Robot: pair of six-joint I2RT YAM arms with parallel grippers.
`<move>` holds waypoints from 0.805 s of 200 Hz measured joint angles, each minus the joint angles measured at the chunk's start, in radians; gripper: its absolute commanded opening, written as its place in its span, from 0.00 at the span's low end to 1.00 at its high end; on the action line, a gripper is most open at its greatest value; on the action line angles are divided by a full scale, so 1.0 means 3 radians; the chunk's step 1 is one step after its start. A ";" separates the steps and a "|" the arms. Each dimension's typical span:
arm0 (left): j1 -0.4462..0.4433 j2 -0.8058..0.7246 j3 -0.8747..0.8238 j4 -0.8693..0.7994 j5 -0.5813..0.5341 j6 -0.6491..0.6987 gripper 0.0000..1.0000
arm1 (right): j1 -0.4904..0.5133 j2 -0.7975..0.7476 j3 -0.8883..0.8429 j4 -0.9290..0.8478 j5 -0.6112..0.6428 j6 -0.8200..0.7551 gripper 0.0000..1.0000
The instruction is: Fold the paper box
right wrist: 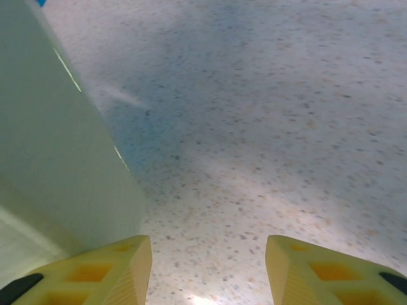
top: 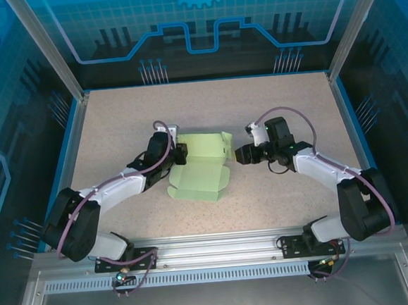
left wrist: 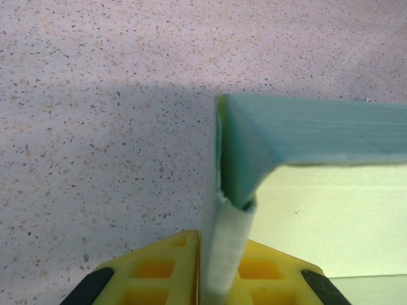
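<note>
Paper box [top: 200,168]: pale green card, partly folded, lying mid-table [top: 279,210] between the two arms. One panel lies flat toward the near side; another part sits just beyond it, toward the far side, with flaps along its right edge.

Left gripper [top: 181,154]: at the left edge of the paper box, coming in from the left. In the left wrist view the gripper [left wrist: 219,254] has its yellow fingers [left wrist: 159,270] drawn narrow, pinched on a raised strip of card standing upright between them. From that strip the box [left wrist: 318,133] turns a corner and a wall runs off to the right, its top edge bent over; a paler inner face shows below it. Speckled tabletop [left wrist: 95,127] to the left, shaded near the wall.

Right gripper [top: 238,155]: just beside the right side of the box, pointing left at it. In the right wrist view the gripper [right wrist: 210,254] stands with fingers [right wrist: 121,267] well apart, only bare speckled table [right wrist: 286,127] between them, nothing held. A green wall of the box [right wrist: 51,159] rises on the left of that view, just beside the left-hand finger; cannot tell whether finger and card touch.
</note>
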 measured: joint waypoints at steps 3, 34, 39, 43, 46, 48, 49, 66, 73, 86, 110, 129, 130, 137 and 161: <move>0.0000 -0.0004 0.0000 -0.0006 0.0000 0.0000 0.14 | 0.0014 0.0000 0.0001 0.0005 -0.0011 -0.0001 0.53; 0.0000 -0.0022 0.0000 -0.0070 0.0000 0.0000 0.14 | 0.0112 -0.0005 0.0010 0.0053 -0.0155 -0.0064 0.55; 0.0000 -0.0022 0.0000 -0.0090 0.0000 0.0000 0.14 | 0.0118 -0.0008 0.0010 0.0053 -0.0163 -0.0075 0.55; 0.0000 -0.0022 0.0000 -0.0104 0.0000 0.0000 0.14 | 0.0120 -0.0014 0.0010 0.0052 -0.0169 -0.0079 0.55; 0.0000 -0.0022 0.0000 -0.0108 0.0000 0.0000 0.14 | 0.0120 -0.0017 0.0010 0.0052 -0.0170 -0.0088 0.55; 0.0000 -0.0022 0.0000 -0.0118 0.0000 0.0001 0.14 | 0.0120 -0.0018 0.0010 0.0052 -0.0172 -0.0088 0.55; 0.0000 -0.0022 0.0000 -0.0120 0.0000 0.0001 0.14 | 0.0120 -0.0020 0.0013 0.0050 -0.0170 -0.0088 0.55; 0.0000 -0.0022 0.0000 -0.0169 0.0000 0.0003 0.14 | 0.0123 -0.0036 0.0053 -0.0003 -0.0160 -0.0125 0.55; 0.0000 -0.0022 0.0000 -0.0183 0.0000 0.0003 0.15 | 0.0123 -0.0039 0.0093 -0.0052 -0.0142 -0.0139 0.55; 0.0000 -0.0022 0.0000 -0.0197 0.0000 0.0003 0.14 | 0.0123 -0.0039 0.0170 -0.0136 -0.0083 -0.0150 0.55; 0.0000 -0.0022 0.0000 -0.0197 0.0000 0.0001 0.14 | 0.0123 -0.0047 0.0275 -0.0261 -0.0058 -0.0184 0.54; 0.0000 -0.0022 0.0000 -0.0198 0.0000 0.0001 0.14 | 0.0123 -0.0076 0.0285 -0.0314 -0.0123 -0.0224 0.53; 0.0000 -0.0022 0.0000 -0.0198 0.0000 0.0003 0.14 | 0.0123 -0.0076 0.0285 -0.0315 -0.0134 -0.0230 0.52; 0.0000 -0.0022 0.0000 -0.0198 0.0000 0.0003 0.15 | 0.0123 -0.0076 0.0285 -0.0319 -0.0196 -0.0248 0.52; -0.0001 -0.0022 0.0000 -0.0198 0.0000 0.0003 0.15 | 0.0130 -0.0052 0.0367 -0.0379 -0.0369 -0.0318 0.50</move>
